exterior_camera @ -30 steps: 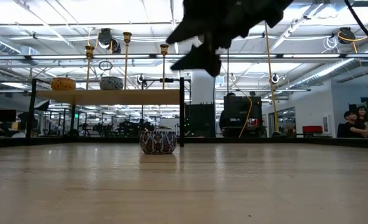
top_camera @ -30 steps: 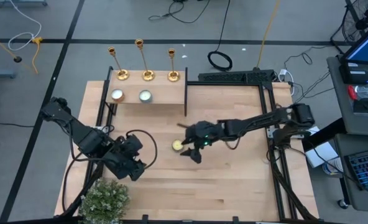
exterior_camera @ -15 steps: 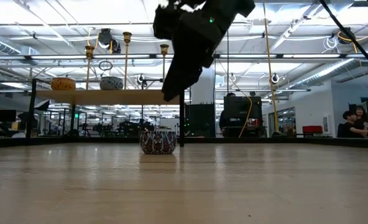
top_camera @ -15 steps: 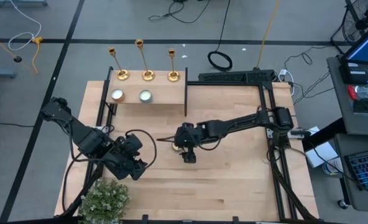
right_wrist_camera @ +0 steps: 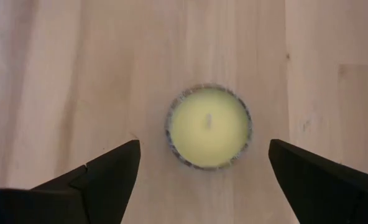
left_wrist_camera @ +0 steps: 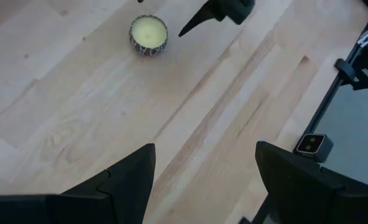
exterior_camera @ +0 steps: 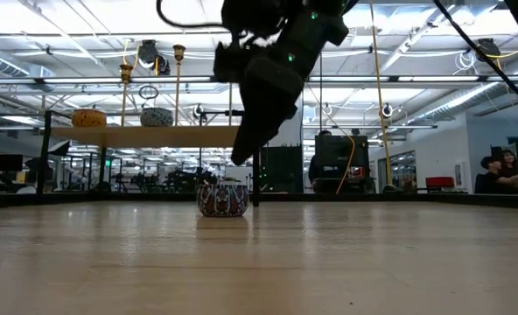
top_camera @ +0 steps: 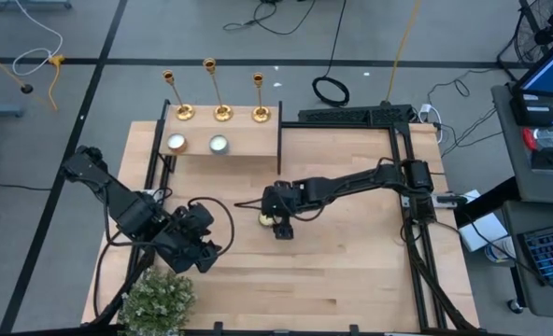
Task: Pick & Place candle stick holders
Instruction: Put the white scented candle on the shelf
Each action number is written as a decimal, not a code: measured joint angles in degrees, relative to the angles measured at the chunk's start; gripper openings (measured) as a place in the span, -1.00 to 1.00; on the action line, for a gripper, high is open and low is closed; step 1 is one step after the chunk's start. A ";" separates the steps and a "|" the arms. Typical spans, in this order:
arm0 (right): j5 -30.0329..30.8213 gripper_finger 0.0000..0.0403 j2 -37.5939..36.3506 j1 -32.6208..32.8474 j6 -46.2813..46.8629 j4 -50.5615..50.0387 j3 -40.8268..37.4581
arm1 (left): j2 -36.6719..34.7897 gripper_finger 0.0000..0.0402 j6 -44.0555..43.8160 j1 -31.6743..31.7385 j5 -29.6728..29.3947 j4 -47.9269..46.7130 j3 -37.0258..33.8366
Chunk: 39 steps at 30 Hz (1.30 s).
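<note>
Candlesticks [top_camera: 211, 90], three of brass, stand upright in a row at the far edge of the raised shelf [top_camera: 248, 143], stems vertical, well apart from both arms. Right gripper [right_wrist_camera: 202, 171] hangs over a yellow candle [right_wrist_camera: 209, 126] on the table [top_camera: 351, 271], fingers spread wide, the candle between them, nothing held. Left gripper [left_wrist_camera: 202, 168] waits near the plant [top_camera: 157, 301], fingers apart, empty. Two more candles [top_camera: 197, 144] sit on the shelf. Right arm judged nearer the candlesticks.

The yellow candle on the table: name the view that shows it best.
The right wrist view: the yellow candle fills the centre, wick visible, framed by the open right hand. The left wrist view shows it small; the low view shows only its patterned side; the high view shows it mostly hidden by the arm.
</note>
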 joint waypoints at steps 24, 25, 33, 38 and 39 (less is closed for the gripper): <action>0.01 0.76 4.42 -0.37 3.10 4.80 -0.03 | 0.00 0.42 0.63 1.01 -0.12 2.73 -0.02; -0.01 0.76 4.40 -0.37 3.10 4.82 -0.03 | 0.00 0.42 0.63 1.01 -0.12 2.73 -0.02; -0.01 0.76 4.42 -0.48 4.28 6.18 -0.03 | 0.00 0.42 1.08 1.01 -0.13 2.73 -0.02; -0.07 0.76 4.42 -0.50 4.84 6.24 -0.03 | 0.00 0.42 1.09 1.01 -0.12 2.73 -0.02; -0.31 0.76 4.43 -0.50 5.15 6.24 -0.03 | 0.00 0.42 1.09 1.01 -0.14 2.73 -0.02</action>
